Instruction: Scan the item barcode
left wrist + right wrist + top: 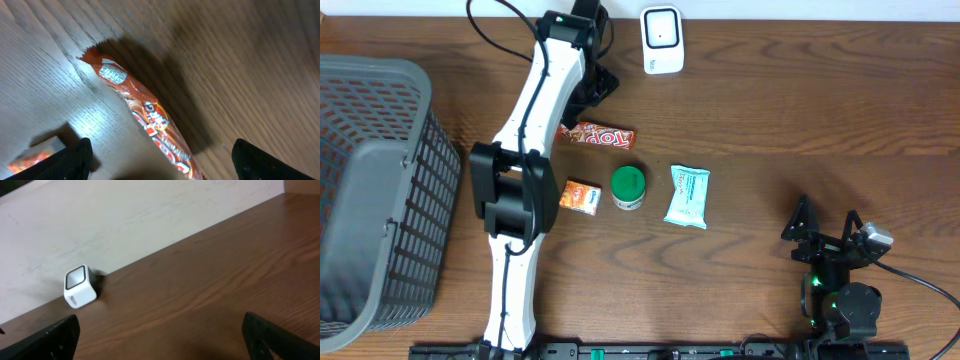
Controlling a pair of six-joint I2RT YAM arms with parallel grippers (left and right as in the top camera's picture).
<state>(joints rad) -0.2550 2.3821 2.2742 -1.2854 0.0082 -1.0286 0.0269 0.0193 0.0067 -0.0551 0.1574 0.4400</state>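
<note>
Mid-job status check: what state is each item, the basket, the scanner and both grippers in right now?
left gripper: open, above candy bar, empty.
right gripper: open, empty.
candy bar: flat on table, not gripped.
jar: upright, lid on.
orange packet: lying flat.
teal pouch: lying flat.
basket: upright, nothing visible inside.
scanner: standing at table's far edge.

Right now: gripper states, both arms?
Left gripper: open, fingers above the candy bar, not touching it.
Right gripper: open, holding nothing.
</note>
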